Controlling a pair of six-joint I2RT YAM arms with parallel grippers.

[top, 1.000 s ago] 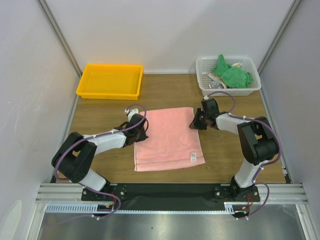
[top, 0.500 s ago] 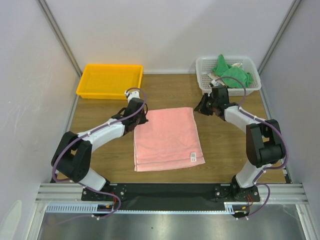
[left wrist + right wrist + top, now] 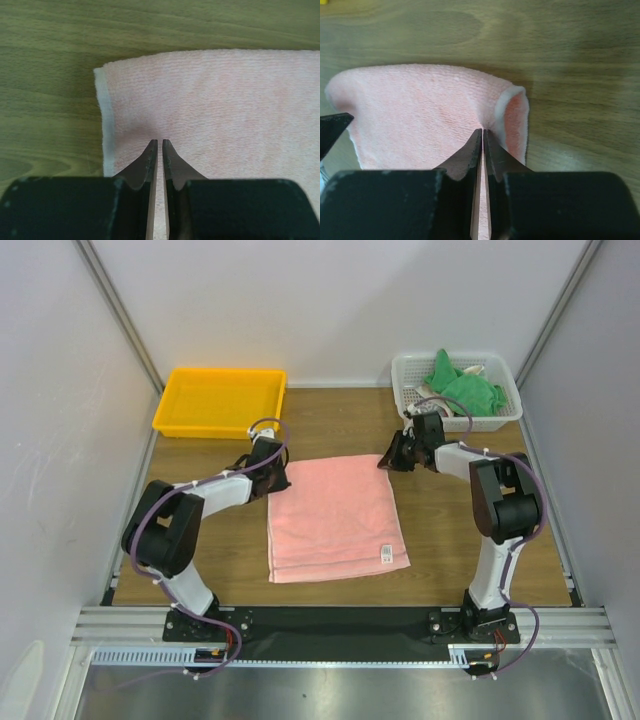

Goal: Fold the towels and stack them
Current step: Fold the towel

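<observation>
Rests the empty left fingers near the far left corner of the pink towel, clenched on flat cloth. Grips the far right corner with the right fingers, clenched, cloth puckered upward there. Leaves the rest spread mid-bench, green towels heaped in the white basket.
</observation>
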